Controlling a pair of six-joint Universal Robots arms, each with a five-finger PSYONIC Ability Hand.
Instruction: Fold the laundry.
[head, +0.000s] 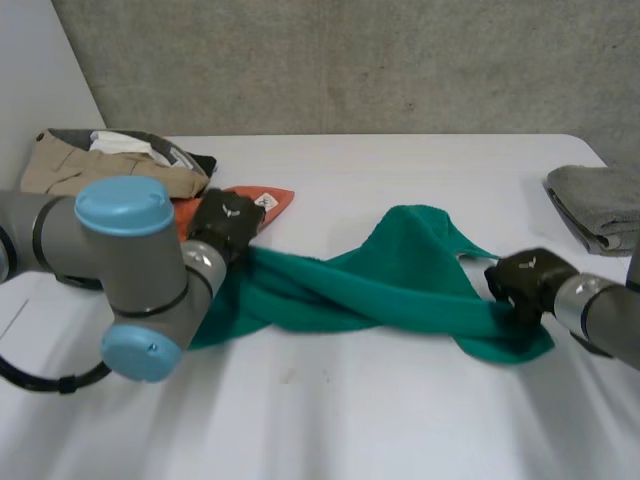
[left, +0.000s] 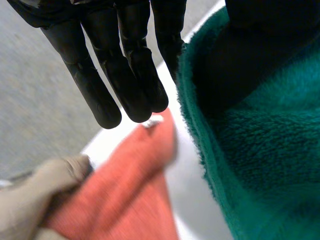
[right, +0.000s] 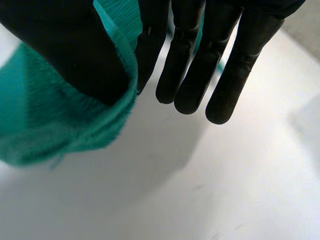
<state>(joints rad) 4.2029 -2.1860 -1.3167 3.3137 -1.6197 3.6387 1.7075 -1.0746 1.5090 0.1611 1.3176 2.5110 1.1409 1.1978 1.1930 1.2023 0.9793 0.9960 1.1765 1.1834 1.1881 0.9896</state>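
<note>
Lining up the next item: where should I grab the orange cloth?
Pinch the orange cloth at its free tagged corner, by the fingers of the left hand, coming from the side away from the beige clothes: its other end lies against them and would likely drag them.

Black left hand (left: 125, 65) pinching green cloth (left: 265, 155), orange cloth (left: 125, 195) beside beige garment (left: 30, 197)

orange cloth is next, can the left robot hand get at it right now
Probably, once freed: the orange cloth lies just beyond the left robot hand's fingertips, nothing between, but that hand grips the green towel.
</note>
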